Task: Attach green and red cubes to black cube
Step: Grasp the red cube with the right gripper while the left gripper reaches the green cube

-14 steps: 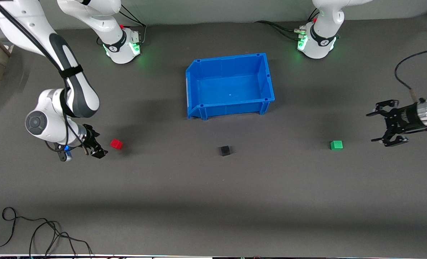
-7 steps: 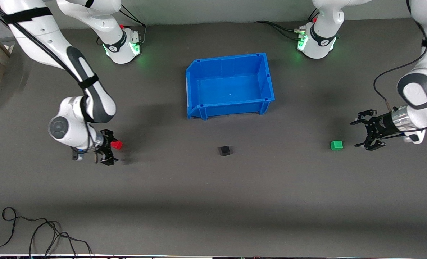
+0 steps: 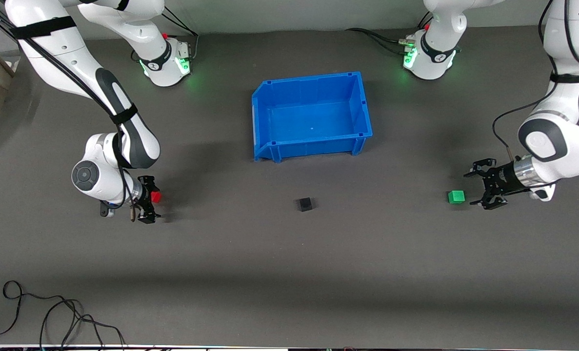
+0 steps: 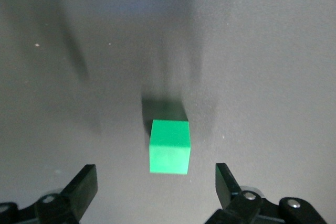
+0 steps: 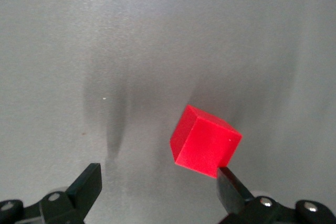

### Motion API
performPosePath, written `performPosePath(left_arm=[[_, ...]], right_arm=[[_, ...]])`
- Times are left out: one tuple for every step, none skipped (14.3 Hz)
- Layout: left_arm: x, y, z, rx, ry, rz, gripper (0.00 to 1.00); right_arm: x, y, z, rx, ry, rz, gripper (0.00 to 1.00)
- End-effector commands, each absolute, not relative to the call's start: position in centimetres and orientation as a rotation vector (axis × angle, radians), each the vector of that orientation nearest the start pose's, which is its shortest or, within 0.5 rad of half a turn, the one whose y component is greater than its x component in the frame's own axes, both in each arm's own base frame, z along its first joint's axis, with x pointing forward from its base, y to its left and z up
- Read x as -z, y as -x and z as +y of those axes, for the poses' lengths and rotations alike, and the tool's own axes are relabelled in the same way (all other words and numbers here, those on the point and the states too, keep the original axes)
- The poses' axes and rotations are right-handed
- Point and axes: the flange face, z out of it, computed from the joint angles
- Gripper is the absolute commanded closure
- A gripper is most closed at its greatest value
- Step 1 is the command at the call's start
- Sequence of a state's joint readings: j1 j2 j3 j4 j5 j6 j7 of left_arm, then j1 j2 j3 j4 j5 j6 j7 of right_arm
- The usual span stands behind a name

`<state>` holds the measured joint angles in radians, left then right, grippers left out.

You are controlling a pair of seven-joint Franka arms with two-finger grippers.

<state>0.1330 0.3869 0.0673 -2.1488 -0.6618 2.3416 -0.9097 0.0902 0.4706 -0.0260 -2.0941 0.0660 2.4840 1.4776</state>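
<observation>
Two grasps are in hand at once, so treat each on its own terms. Your left gripper is spread wide, low over the table just beside the green cube toward the left arm's end; in the left wrist view the cube sits squarely between the two fingertips with room on both sides, faces parallel to the pads, so you can probably go straight in and close. Your right gripper is spread too, down at the red cube toward the right arm's end, but the right wrist view shows that cube turned corner-on and off centre, one fingertip at or touching its lower edge. I would shift sideways and twist the wrist to match the faces first; closing as it stands would likely spin or skid the cube. The black cube waits mid-table between the two, nearer the front camera than the blue bin. All three cubes look like hard, sharp-edged solids with smooth matte faces, nothing that gives under the pads, so a flat face-to-face pinch should hold well. The table is dark grey and matte; the bin is glossy moulded plastic with ribbed rim corners.
</observation>
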Motion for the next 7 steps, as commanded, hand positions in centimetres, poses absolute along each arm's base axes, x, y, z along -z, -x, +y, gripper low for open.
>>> performPosePath(left_arm=[[-19.4, -53.8, 9.4, 0.418, -1.936, 2.013, 0.00], [-19.0, -53.9, 9.2, 0.402, -1.924, 2.023, 0.00], [-18.5, -54.0, 8.8, 0.394, -1.915, 2.031, 0.00], [-18.0, -54.0, 8.7, 0.394, -1.917, 2.037, 0.00], [-17.8, -53.9, 8.8, 0.393, -1.917, 2.040, 0.02], [-17.8, -54.0, 8.9, 0.392, -1.915, 2.042, 0.12], [-17.7, -53.9, 8.9, 0.392, -1.915, 2.043, 0.35]], right_arm=[[-19.7, -56.8, 3.3, -0.150, 2.387, 2.140, 0.01], [-20.4, -56.6, 3.2, -0.161, 2.390, 2.145, 0.01], [-21.2, -56.5, 3.0, -0.188, 2.400, 2.152, 0.01], [-22.2, -56.3, 2.9, -0.203, 2.403, 2.157, 0.01], [-22.7, -56.2, 2.9, -0.212, 2.404, 2.161, 0.01], [-22.6, -56.0, 2.8, -0.220, 2.409, 2.163, 0.01], [-22.3, -55.9, 2.7, -0.214, 2.434, 2.156, 0.01]])
